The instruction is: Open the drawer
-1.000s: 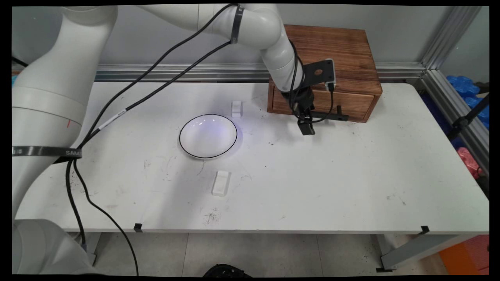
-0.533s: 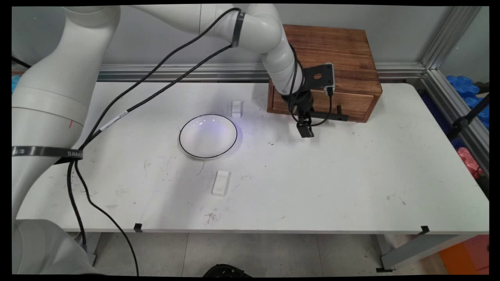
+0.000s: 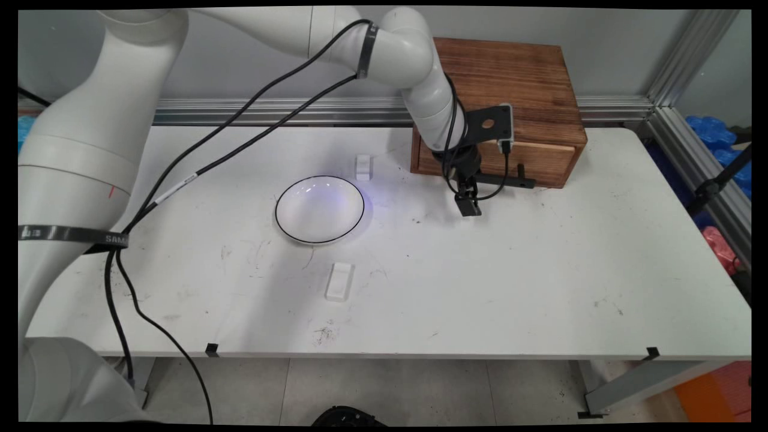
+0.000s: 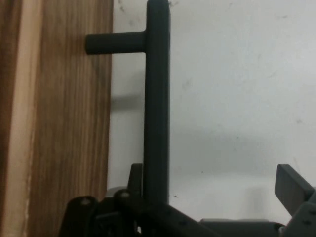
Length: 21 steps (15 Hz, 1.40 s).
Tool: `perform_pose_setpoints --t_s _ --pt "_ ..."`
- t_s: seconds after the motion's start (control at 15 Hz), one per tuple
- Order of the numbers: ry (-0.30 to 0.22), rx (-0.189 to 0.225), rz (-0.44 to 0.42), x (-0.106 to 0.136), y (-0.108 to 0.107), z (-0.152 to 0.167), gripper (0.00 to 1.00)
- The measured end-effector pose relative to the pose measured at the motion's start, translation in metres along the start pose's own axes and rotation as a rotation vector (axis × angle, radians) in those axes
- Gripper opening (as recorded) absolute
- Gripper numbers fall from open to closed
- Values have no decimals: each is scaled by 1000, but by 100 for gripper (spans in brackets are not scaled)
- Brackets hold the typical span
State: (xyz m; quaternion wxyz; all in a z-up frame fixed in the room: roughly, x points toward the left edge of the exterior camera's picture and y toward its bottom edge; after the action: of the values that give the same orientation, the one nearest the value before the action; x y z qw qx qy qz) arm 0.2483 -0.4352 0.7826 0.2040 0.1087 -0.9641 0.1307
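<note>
Now hand [image 3: 468, 206] nearer, drawer [image 3: 495, 158] still shut.

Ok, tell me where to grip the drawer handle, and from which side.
Grip the handle on its long black bar, between the posts, coming from the table side in front of the drawer. The bar stands off the wooden front, leaving room behind for a finger. The gripper is open around it.

From where I'm driving this, it's pretty clearly a robotics lab, not anyone's home. The scuffed white bench [image 3: 480, 288] is fenced at the back and right by a bare aluminium extrusion frame [image 3: 672, 66] against a plain grey wall [image 3: 612, 54]. The big white robot arm [image 3: 78, 138] has black cables [image 3: 180, 180] strapped on with bands, and there's a camera bracket [image 3: 489, 123] bolted at its wrist. Grey tiled floor [image 3: 390, 390] underneath.
</note>
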Motion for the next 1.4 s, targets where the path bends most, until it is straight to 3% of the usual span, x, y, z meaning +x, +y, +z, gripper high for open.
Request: perform_pose_setpoints --t_s 0.6,1.4 --pt "-8 -21 5 -4 16 1 100" --pt "-18 -58 -9 -6 53 -14 100"
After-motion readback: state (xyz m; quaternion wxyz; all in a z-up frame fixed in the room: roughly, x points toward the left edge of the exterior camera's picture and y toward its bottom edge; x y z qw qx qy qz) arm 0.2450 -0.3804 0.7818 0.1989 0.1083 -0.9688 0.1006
